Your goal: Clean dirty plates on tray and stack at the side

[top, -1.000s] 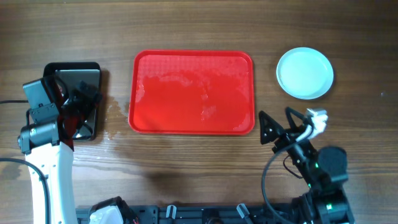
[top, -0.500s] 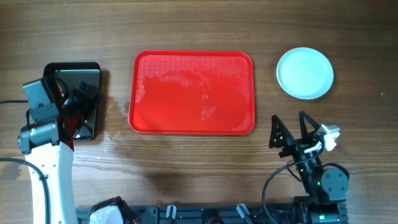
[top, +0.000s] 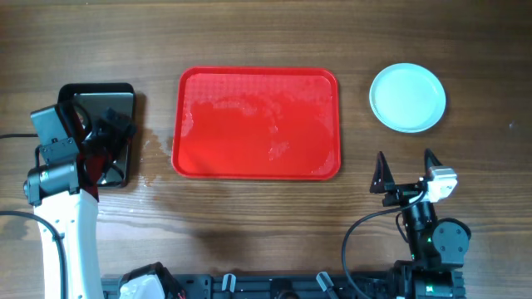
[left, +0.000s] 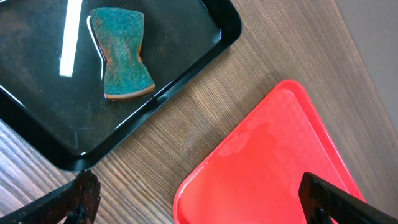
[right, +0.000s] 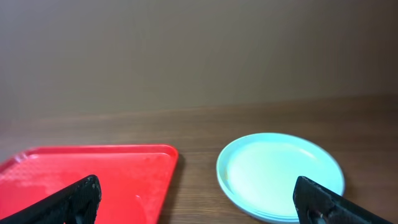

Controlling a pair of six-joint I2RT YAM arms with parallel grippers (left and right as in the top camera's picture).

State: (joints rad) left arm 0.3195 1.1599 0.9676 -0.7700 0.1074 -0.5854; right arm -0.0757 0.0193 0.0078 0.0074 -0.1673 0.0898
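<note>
The right gripper has pulled back, jaws apart and empty like the left gripper. A careless swing could knock the stacked plates.

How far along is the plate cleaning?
Done: the plates sit stacked right of the tray, looking clean; the tray holds only wet streaks. In hand: nothing; the left claw and right claw are open and empty, the sponge lies in the black tray. Left: seemingly nothing.
</note>
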